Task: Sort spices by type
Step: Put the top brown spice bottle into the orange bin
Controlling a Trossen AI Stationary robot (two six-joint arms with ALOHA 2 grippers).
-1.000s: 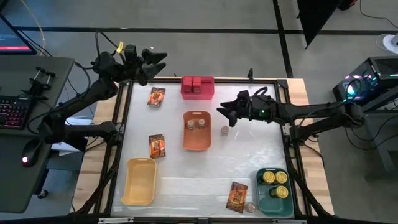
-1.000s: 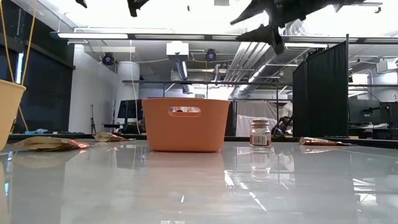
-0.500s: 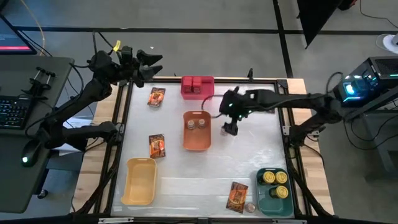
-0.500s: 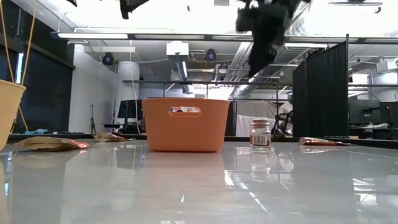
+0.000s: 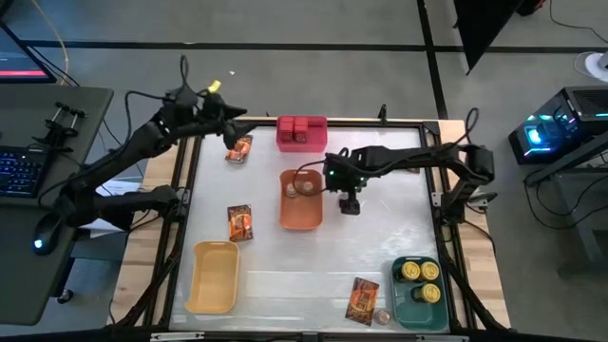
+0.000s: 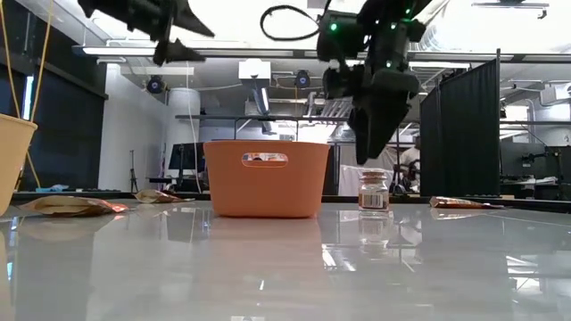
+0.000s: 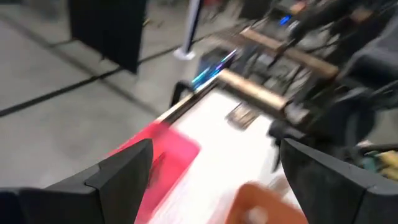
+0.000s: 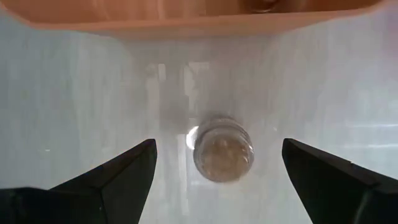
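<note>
A tiny pale-lidded jar (image 8: 222,149) stands upright on the white table just right of the orange bin (image 5: 301,214). My right gripper (image 8: 219,146) hangs open above it, fingers pointing down on either side and clear of it. In the low view the jar (image 6: 373,190) stands below my right gripper (image 6: 368,147). The orange bin holds two more jars (image 5: 300,188). My left gripper (image 5: 231,125) is open in the air at the table's far left, over an orange-brown packet (image 5: 239,148). Red boxes (image 5: 300,127) sit in the red bin.
A yellow bin (image 5: 214,277) stands at the near left. At the near right, a green bin (image 5: 418,302) holds yellow-topped tins (image 5: 418,271). Three more packets (image 5: 239,222) (image 5: 362,300) lie flat on the table. Another small jar (image 5: 382,316) stands by the near edge.
My right gripper has swung from right of the jar toward the orange bin, tipped from nearly level to pointing down, and sunk until it hangs over the jar. My left gripper has come down toward the far-left packet and tipped toward level. No spice has moved.
</note>
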